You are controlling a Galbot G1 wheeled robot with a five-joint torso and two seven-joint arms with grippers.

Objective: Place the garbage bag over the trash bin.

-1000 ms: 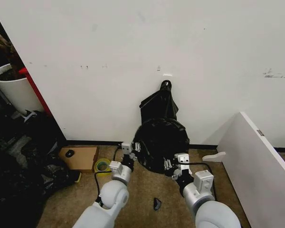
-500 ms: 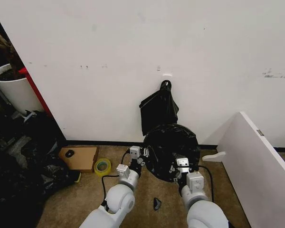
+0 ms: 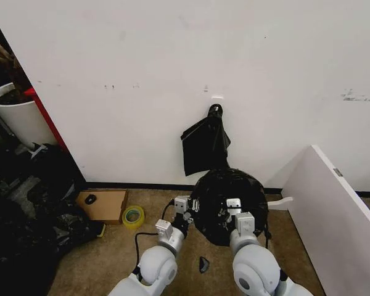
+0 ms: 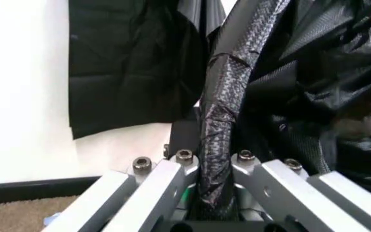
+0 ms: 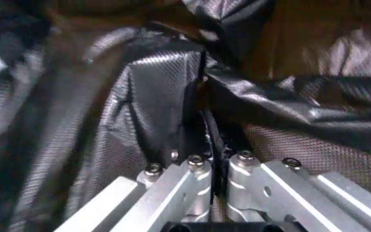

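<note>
The garbage bag (image 3: 229, 200) is a glossy black, rounded mass held just above the carpet by the wall, stretched between my two grippers. My left gripper (image 3: 186, 207) is at the bag's left edge. In the left wrist view my left gripper (image 4: 212, 166) is shut on a twisted strip of the bag (image 4: 227, 92). My right gripper (image 3: 234, 208) is at the bag's near side. In the right wrist view my right gripper (image 5: 216, 162) is shut on a fold of the bag (image 5: 153, 96). The trash bin is hidden or out of view.
A flat black bag bundle (image 3: 205, 143) hangs on the wall behind. A white panel (image 3: 333, 213) leans at the right. At the left are a cardboard box (image 3: 103, 205), a tape roll (image 3: 133, 216), black clutter and a white plant pot (image 3: 18, 120). A small black scrap (image 3: 203, 264) lies on the carpet.
Both grippers have carried the bag to the right and nearer to me. It now hangs below the wall bundle rather than overlapping it. The camera has not moved.
</note>
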